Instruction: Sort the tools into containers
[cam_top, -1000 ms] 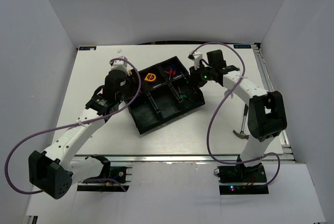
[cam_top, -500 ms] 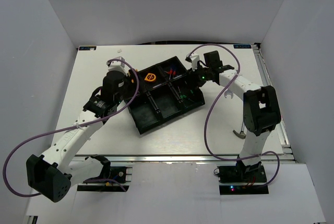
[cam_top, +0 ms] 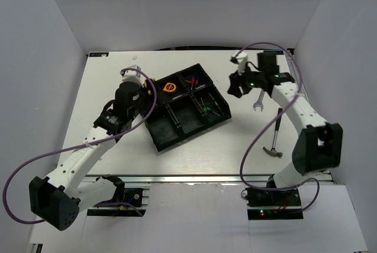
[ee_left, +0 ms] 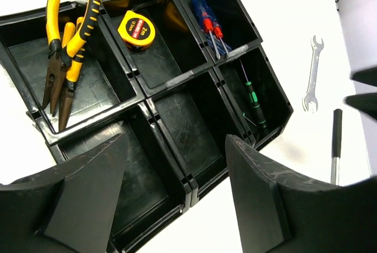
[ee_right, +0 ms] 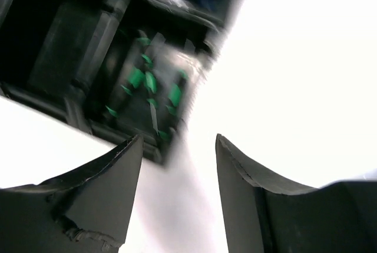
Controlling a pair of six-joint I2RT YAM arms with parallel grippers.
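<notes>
The black tray [cam_top: 194, 134] lies tilted at mid-table, its containers in two rows of three. In the left wrist view two yellow pliers [ee_left: 65, 46], a yellow tape measure [ee_left: 136, 29], red-blue screwdrivers [ee_left: 210, 26] and a green-black tool [ee_left: 253, 99] each lie in a compartment. A silver wrench [cam_top: 257, 107] and a hammer [cam_top: 274, 141] rest on the table right of the tray. My left gripper [cam_top: 144, 86] hovers open over the tray's left end, holding nothing. My right gripper [cam_top: 235, 86] is open and empty, just off the tray's right edge, near the blurred green tool [ee_right: 150, 88].
White walls close in the table on three sides. Purple cables loop from both arms. The wrench [ee_left: 312, 73] and hammer handle [ee_left: 335, 147] lie between the tray and the table's right edge.
My right gripper has opened and swung right, from above the tray's right compartments to beyond its edge. The left arm has barely moved, its jaws widening slightly.
</notes>
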